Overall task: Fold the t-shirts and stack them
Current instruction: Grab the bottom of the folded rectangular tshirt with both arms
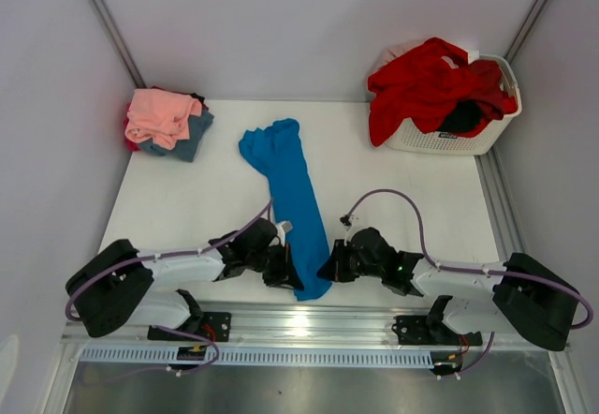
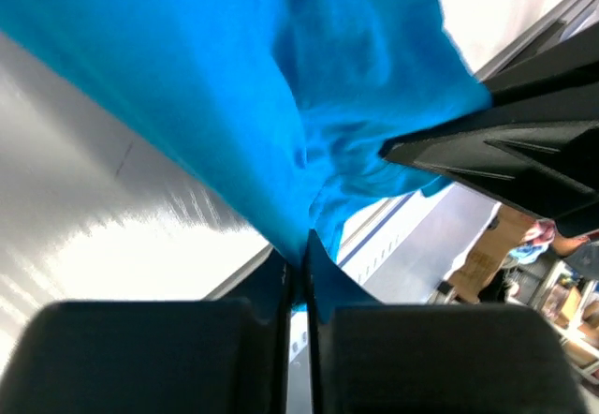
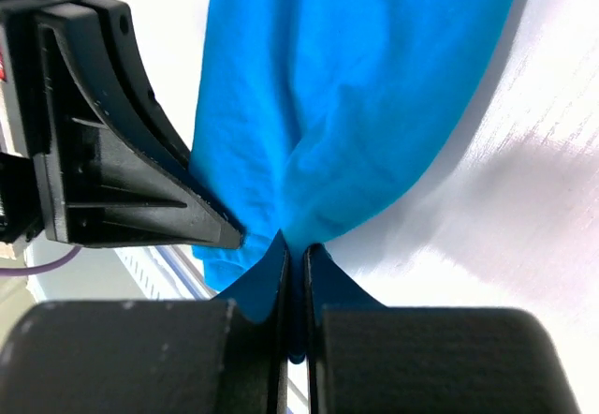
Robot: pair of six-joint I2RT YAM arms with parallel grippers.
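A bright blue t-shirt (image 1: 288,189) lies folded into a long narrow strip down the middle of the table, its near end by the front edge. My left gripper (image 1: 288,276) is shut on the left side of that near end; the wrist view shows blue cloth (image 2: 281,105) pinched between the fingers (image 2: 304,255). My right gripper (image 1: 328,269) is shut on the right side of the same end, with blue cloth (image 3: 356,86) clamped between its jaws (image 3: 292,250). Each wrist view shows the other gripper close by. Folded salmon pink and slate blue t-shirts (image 1: 167,119) sit stacked at the back left.
A white slatted basket (image 1: 449,133) stands at the back right, with a red t-shirt (image 1: 426,81) and some black cloth (image 1: 463,116) heaped in it. White walls close in on both sides. A metal rail (image 1: 309,325) runs along the table's near edge.
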